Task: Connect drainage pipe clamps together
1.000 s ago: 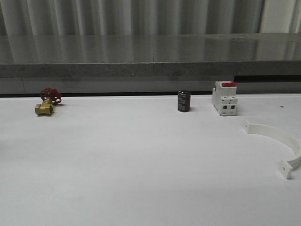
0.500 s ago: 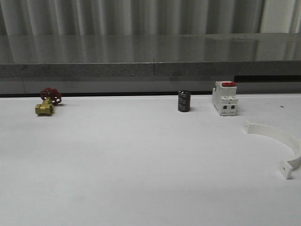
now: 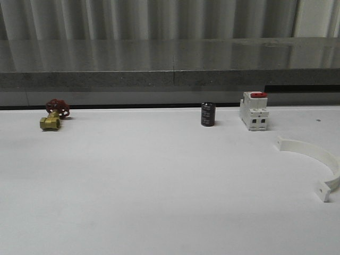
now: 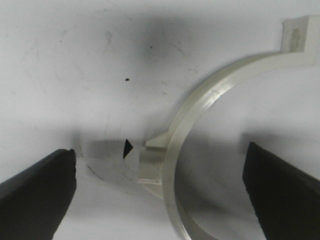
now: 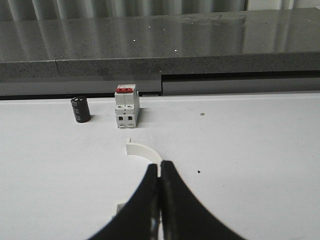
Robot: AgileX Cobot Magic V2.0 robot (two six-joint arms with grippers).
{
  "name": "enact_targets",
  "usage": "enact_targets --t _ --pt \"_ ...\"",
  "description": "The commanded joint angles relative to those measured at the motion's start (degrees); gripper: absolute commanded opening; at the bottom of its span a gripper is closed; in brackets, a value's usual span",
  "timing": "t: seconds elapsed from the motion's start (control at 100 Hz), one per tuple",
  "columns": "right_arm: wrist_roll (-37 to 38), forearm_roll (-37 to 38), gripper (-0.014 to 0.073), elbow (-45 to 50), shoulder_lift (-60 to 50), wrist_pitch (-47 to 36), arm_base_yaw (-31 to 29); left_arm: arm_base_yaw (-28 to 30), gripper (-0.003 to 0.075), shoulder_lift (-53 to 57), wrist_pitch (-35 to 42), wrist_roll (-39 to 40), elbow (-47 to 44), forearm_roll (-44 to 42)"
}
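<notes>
On the white bench (image 3: 159, 191), one white half-ring pipe clamp (image 3: 319, 159) lies flat at the right side, its arc bulging to the right, with one tabbed end pointing far-left and the other tabbed end resting nearer, close to the right edge of the front view. Along the far edge stand a brass valve with a red handwheel (image 3: 53, 117) at the left, a black cylinder (image 3: 207, 114) near the middle, and a white boxy switch with a red top (image 3: 253, 110) just to its right. The cylinder and switch are near each other but apart, and the clamp sits nearer than the switch, well clear of it.

In the left wrist view, the left pincer (image 4: 160, 190) hangs over the bench with its two dark fingers (image 4: 37, 185) spread wide apart. Between them lies a second white half-ring clamp (image 4: 200, 115), flat on the surface, one flat tab at its far end and another tab close to the middle of the gap. Neither finger touches it.

In the right wrist view, the right pincer (image 5: 159, 200) has its dark fingers pressed together, holding nothing that can be made out. Beyond its tips lies the first clamp (image 5: 142, 150), part of its arc hidden behind the fingers, with the switch (image 5: 126, 106) and black cylinder (image 5: 80, 110) farther off.
</notes>
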State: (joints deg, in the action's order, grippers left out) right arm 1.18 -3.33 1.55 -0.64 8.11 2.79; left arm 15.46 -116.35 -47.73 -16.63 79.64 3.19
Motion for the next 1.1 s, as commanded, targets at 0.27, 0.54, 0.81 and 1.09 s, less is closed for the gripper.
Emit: enact_targets --t 0.27,0.54,0.81,1.09 --pt "-0.3 0.2 -0.0068 -0.9 -1.1 -4.6 0.0 0.0 0.0657 2.8 1.1 0.1 1.5 0.6" --pt "-0.3 0.2 -0.0068 -0.9 -1.1 -4.6 0.0 0.0 0.0625 2.8 0.7 0.1 1.2 0.6" --pt "-0.3 0.2 -0.0068 -0.9 -1.1 -4.6 0.0 0.0 0.0344 2.8 -0.1 0.1 0.6 0.6" --pt "-0.3 0.2 -0.0068 -0.9 -1.1 -4.6 0.0 0.0 0.0018 3.3 -1.2 0.1 0.6 0.6"
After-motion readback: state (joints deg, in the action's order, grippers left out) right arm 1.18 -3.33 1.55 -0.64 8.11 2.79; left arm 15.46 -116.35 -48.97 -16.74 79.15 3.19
